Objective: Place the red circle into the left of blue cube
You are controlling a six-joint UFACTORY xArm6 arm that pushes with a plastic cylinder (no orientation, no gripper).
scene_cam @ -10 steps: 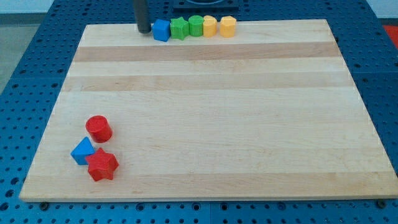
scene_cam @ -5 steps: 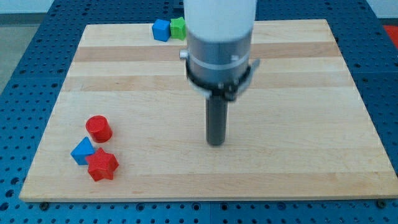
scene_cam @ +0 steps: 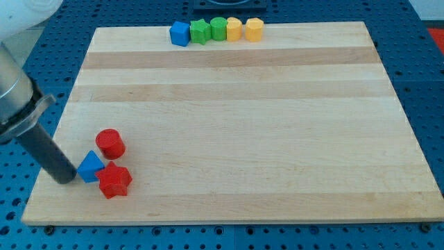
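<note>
My tip [scene_cam: 64,179] sits at the frame's lower left, touching the blue triangular block [scene_cam: 91,167]. The red circle [scene_cam: 109,143] lies just above-right. There are no jaws, only a rod.

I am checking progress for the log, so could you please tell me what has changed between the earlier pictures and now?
My tip moved: from the view's top by the blue cube, across mid-board, to the lower left, now against the left side of the blue triangular block. The red star and that blue block have shifted slightly toward the view's top; the red circle and the top row have not shifted.
</note>
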